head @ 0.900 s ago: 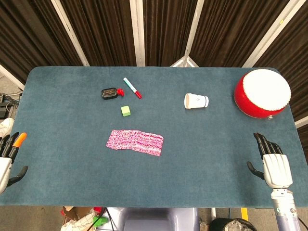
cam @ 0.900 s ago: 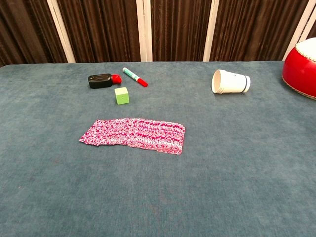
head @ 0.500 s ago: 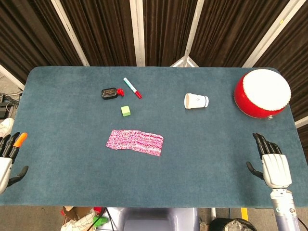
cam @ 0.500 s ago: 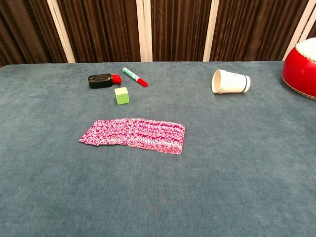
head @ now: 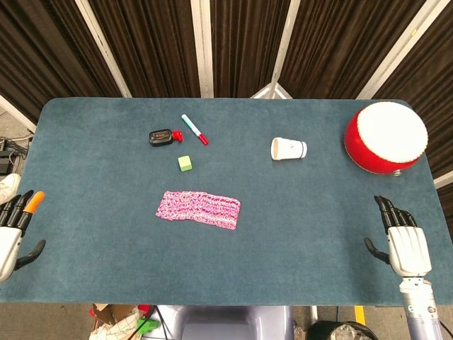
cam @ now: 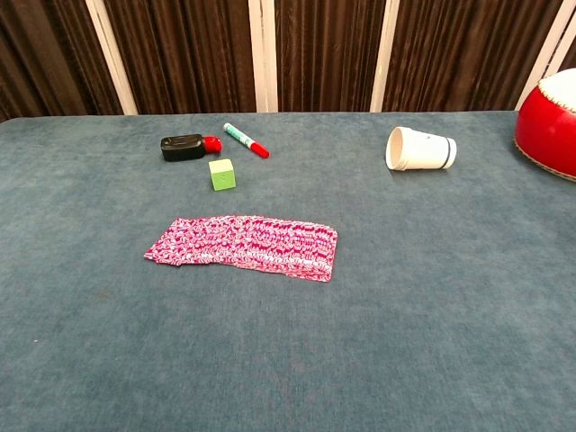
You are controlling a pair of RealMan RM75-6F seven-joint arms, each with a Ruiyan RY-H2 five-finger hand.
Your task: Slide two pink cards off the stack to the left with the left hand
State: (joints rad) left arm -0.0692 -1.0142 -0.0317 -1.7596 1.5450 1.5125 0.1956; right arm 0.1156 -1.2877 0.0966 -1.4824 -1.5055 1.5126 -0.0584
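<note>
Pink patterned cards (cam: 245, 246), thin and flat, fanned in an overlapping strip on napped teal cloth of table (head: 106, 212). Near its far side: small green cube (cam: 221, 174), glossy black case (cam: 183, 146), slim marker (cam: 245, 139) with red cap. White paper cup (cam: 419, 148) tipped on its side; round red drum (head: 386, 137) at right. Left hand (head: 13, 230) and right hand (head: 405, 243) at near corners, fingers spread, holding nothing.
</note>
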